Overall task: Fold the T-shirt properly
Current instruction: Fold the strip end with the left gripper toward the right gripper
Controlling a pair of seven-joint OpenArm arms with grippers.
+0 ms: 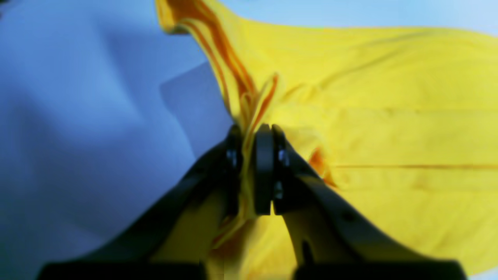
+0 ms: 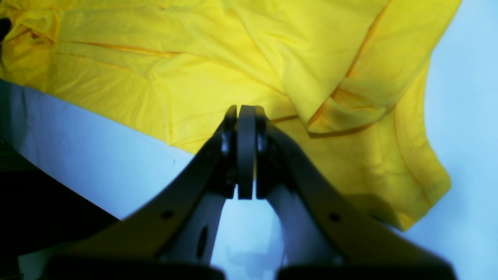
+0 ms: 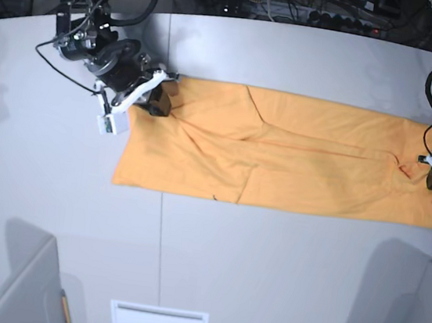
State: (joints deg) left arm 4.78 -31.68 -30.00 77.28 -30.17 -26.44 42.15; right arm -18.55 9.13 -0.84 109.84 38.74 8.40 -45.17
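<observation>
A: Where does the large yellow-orange cotton T-shirt (image 3: 280, 150) lie?

B: Flat in a long folded band across the pale grey surface (image 3: 265, 278), stretching from 9 o'clock to 3 o'clock.

A: And the arms?

B: The left gripper (image 1: 249, 171) has its fingers clamped on a bunched edge of the shirt at 3 o'clock. The right gripper (image 2: 246, 151) sits at the shirt's 10 o'clock corner, fingers pressed together, holding nothing.
</observation>
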